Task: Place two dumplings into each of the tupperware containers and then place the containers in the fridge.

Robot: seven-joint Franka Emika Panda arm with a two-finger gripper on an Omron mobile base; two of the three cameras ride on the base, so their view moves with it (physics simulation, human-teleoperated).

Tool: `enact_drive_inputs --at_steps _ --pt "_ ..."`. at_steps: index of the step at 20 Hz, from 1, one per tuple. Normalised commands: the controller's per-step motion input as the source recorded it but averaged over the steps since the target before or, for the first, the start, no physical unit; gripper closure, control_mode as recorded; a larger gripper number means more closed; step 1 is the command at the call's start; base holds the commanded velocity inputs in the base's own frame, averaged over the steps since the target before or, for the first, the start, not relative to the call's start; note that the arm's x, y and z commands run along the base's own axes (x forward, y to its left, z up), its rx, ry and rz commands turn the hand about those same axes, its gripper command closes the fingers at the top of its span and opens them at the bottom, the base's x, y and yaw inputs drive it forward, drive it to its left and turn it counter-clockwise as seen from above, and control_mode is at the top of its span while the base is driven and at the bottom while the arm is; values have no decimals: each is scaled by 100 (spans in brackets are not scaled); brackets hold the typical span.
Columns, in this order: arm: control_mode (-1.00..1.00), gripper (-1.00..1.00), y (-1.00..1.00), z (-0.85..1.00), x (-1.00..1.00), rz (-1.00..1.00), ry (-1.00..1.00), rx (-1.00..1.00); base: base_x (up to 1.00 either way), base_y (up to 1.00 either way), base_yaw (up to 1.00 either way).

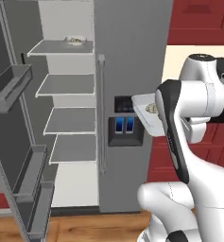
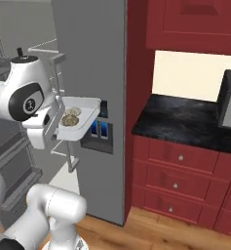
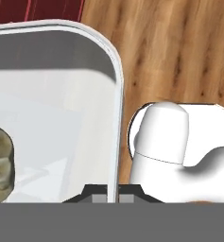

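The claw (image 3: 112, 197) is pinched almost fully closed on the wall of a tray (image 3: 61, 118); in the hand view the two fingertips (image 3: 98, 198) sit either side of the thin white rim, and the tray hangs over the wooden floor (image 3: 179, 52).

The right base view shows two dumplings (image 2: 70, 117) lying in that tray (image 2: 87, 117), which is held level in the air in front of the fridge (image 2: 92, 58), just beside its blue dispenser panel (image 2: 101, 129). The hand view catches just the edge of one dumpling (image 3: 1, 160). In the left base view the arm (image 1: 172, 127) hides most of the tray (image 1: 144, 108), but the fridge (image 1: 132, 47) stands with its door (image 1: 9, 94) swung open, and a second tray (image 1: 75, 41) with dumplings rests on the top shelf (image 1: 56, 47).

The arm is folded, its forearm raised to about the height of the dispenser, and the hand grips the tray from the side away from the fridge.
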Motion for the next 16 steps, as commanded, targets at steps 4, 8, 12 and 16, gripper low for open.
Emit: enact_drive_inputs --at_steps 4,8,12,16 --pt "100 100 0 0 0 0 0 0 15 59 -8" --pt "100 100 0 0 0 0 0 0 27 55 -9" --pt "100 100 0 0 0 0 0 0 43 49 -9" --pt "100 100 0 0 0 0 0 0 50 46 -8"
